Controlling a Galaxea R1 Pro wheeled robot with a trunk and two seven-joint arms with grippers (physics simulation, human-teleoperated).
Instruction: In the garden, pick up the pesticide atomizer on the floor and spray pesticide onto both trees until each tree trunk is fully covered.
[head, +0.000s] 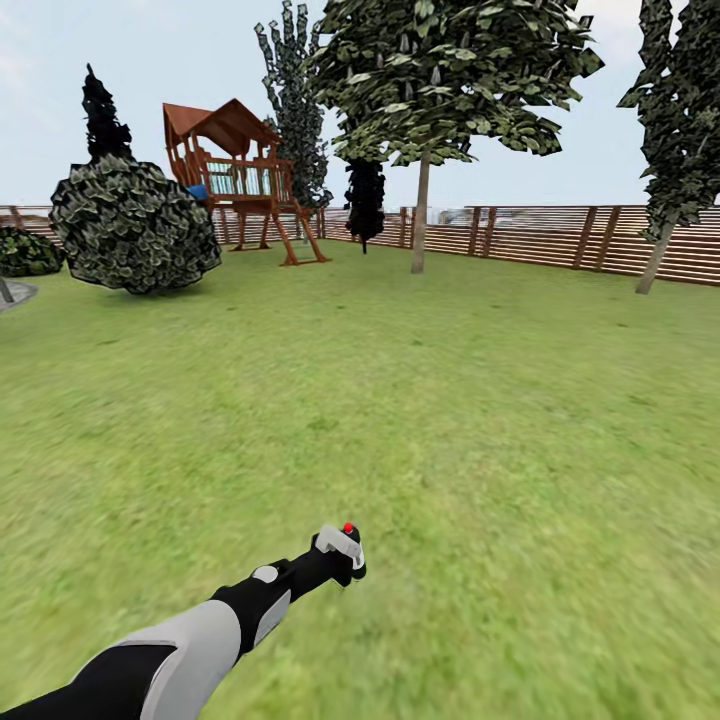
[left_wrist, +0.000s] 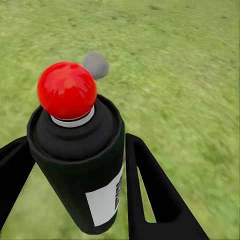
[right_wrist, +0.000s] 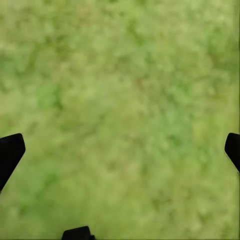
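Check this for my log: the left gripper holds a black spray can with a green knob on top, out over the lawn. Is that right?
Nearly. The knob is red, not green; the left wrist view shows it plainly. The rest holds: the left gripper is closed on the black spray can, out over the lawn.

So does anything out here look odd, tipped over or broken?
Nothing looks broken or spilled. The left gripper holds the atomizer over the lawn. One tree by the fence has a leaning trunk, while the other tree stands straight.
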